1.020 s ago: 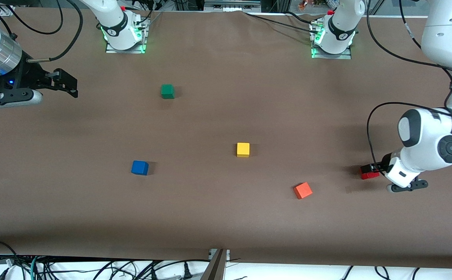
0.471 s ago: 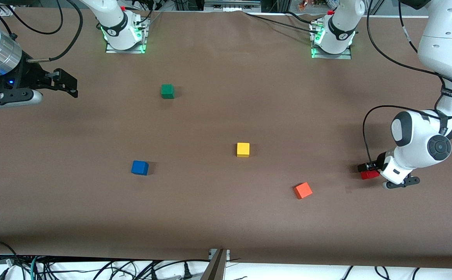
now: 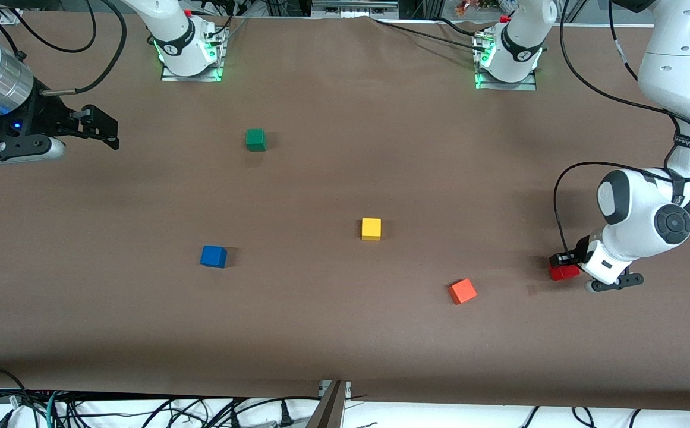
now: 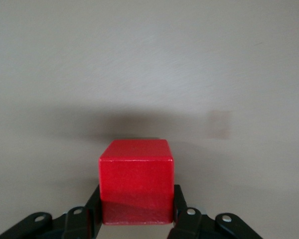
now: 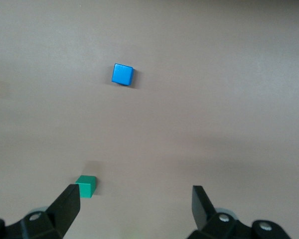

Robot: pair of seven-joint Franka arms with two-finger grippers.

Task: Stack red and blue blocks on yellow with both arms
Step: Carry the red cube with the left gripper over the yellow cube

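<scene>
The red block (image 3: 563, 273) sits at the left arm's end of the table. My left gripper (image 3: 566, 266) is down around it, and in the left wrist view the red block (image 4: 136, 180) fills the gap with a black finger pressed against each side. The blue block (image 3: 213, 256) lies toward the right arm's end and shows in the right wrist view (image 5: 122, 74). The yellow cube (image 3: 371, 229) sits mid-table. My right gripper (image 3: 106, 127) waits open and empty above the right arm's end of the table, and its spread jaws show in the right wrist view (image 5: 137, 201).
An orange-red cube (image 3: 462, 291) lies between the yellow cube and the red block, nearer to the front camera. A green cube (image 3: 255, 139) sits toward the robot bases and shows in the right wrist view (image 5: 85, 186). Cables run along the table's near edge.
My left gripper and wrist went down a little, and its fingers closed on the red block. The right arm has not moved.
</scene>
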